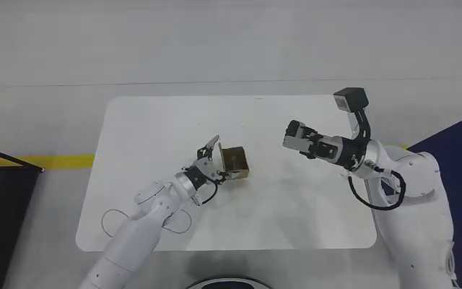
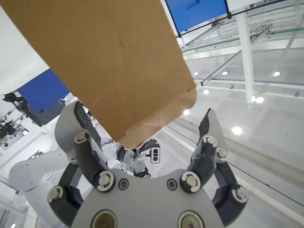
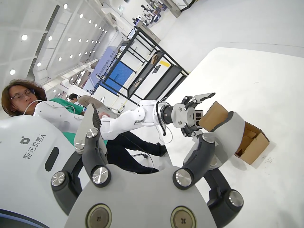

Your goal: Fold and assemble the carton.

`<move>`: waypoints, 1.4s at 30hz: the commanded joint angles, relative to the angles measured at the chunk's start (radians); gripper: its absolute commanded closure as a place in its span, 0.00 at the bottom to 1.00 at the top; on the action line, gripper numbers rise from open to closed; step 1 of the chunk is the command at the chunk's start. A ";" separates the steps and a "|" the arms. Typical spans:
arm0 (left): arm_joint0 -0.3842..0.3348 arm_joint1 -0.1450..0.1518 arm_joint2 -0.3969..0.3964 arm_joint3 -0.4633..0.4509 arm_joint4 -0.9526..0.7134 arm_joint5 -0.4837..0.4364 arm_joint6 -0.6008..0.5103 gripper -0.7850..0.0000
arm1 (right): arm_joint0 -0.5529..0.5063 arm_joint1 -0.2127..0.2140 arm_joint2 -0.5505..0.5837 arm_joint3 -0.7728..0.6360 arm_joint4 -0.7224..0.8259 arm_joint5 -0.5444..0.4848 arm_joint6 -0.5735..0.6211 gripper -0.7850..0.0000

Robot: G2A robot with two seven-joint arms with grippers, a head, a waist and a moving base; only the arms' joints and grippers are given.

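Plainly most at risk at the flap [image 2: 114, 48]: brown, loose, standing between the fingers [image 2: 85, 124] of the left gripper [image 2: 142, 110], spread wide and clamped on nothing. Could crease the thin board, or lose the corner altogether, by closing from here on the rounded free corner alone. Could shove the whole carton [image 1: 236, 162] across the white table [image 1: 144, 130] by pushing rather than pinching, light and unanchored by the look of things, with no brace on the far side. Could also roll onto another face, lying with an open end turned toward the right arm and little weight to resist a nudge. Might likewise fold the flap the wrong way, or past the crease, with so little of the panel inside the grasp.

No help from the right gripper [image 1: 297, 136] as placed: raised over the table, well apart from the carton, with fingers [image 3: 93, 119] parted and empty.

As to position: resting near the middle of the table, just beside the left gripper's tips, on the side toward the right arm. Reaching into the gap between the left fingers by the flap only, close against one ribbed pad, perhaps touching, hard to tell; clearly apart from the other pad. Box body wholly outside the grasp, beyond the fingertips
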 commanded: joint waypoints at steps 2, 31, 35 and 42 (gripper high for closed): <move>0.013 0.004 -0.019 0.028 0.013 -0.002 0.004 0.00 | -0.003 0.001 -0.002 -0.001 0.000 -0.004 0.001 0.00; 0.185 0.097 -0.168 -0.409 0.656 0.133 -0.170 0.00 | -0.034 0.014 -0.006 -0.056 -0.002 -0.013 -0.036 0.00; 0.046 0.093 -0.059 -0.333 0.808 0.348 -0.127 0.00 | -0.025 0.016 -0.006 -0.059 0.005 -0.012 -0.041 0.00; -0.157 0.051 0.066 -0.158 0.746 0.339 -0.161 0.00 | -0.012 0.018 -0.012 -0.055 0.010 -0.016 -0.039 0.00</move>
